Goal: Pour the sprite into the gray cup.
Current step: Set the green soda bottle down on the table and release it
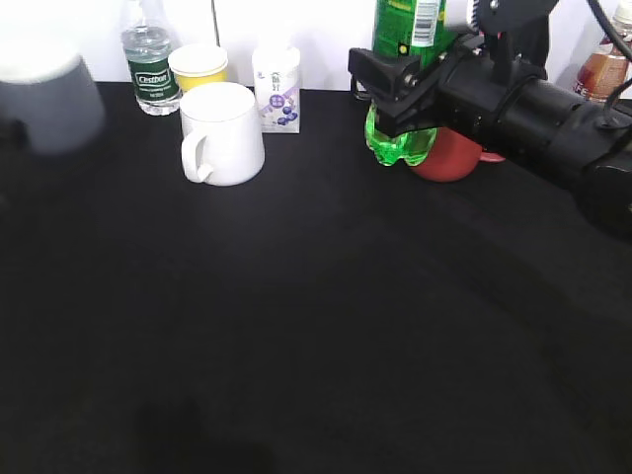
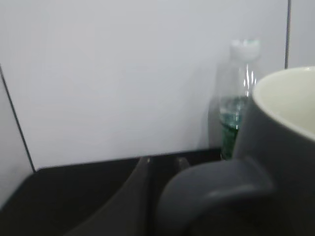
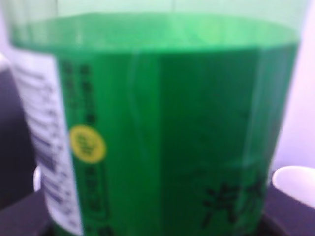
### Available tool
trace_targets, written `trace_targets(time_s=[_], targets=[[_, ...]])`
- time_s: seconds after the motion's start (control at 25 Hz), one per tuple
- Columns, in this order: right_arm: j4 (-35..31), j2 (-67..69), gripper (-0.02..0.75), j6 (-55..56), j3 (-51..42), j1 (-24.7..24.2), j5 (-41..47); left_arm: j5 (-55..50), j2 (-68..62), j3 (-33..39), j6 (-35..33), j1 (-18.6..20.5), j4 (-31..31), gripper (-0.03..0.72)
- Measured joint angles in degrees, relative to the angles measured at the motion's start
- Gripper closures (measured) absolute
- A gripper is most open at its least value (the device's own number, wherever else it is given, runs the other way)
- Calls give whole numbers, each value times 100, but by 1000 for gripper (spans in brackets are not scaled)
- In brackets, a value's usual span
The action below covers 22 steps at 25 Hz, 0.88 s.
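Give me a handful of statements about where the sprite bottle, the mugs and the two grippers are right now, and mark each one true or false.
1. The right gripper is around the lower body of the sprite bottle. True.
2. The sprite bottle is tipped over the gray cup. False: it stands upright at the back right, while the gray cup is far off at the left edge.
3. A white mug stands on the black table with its handle toward the left of the exterior view. True.
4. The white mug sits beside the sprite bottle's base. False: the thing there is a red cup.
5. A clear water bottle stands behind the gray cup in the left wrist view. True.
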<state>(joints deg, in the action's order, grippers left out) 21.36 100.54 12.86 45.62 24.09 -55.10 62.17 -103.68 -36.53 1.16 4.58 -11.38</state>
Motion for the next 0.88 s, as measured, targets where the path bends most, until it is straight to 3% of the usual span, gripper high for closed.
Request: trace_targets(time_s=[0.12,0.2,0.4,0.48,0.68,0.88], targets=[[-124,-210,281,134,-10,-112,84,5,-833,-573,0,-11,-93,601],[-198,-425,281,148,-10,-459,184,5,-1238,-935,0,-20,-135,601],[-655,-491,281,37,-10,-2145,308,-61,-1788,-1713,20,-75,-300,601],[-866,-57,281,-150,0,-2507,78,-81,-1944,-1914,72,-96,-288,601],[-1246,1410,281,-647,596,-2568,-435,-294,-2197,-2225,85,-264,-312,601],[-1260,1495,281,-663,648,-2568,-638,-195,-2335,-2254,184,-282,-274,599]])
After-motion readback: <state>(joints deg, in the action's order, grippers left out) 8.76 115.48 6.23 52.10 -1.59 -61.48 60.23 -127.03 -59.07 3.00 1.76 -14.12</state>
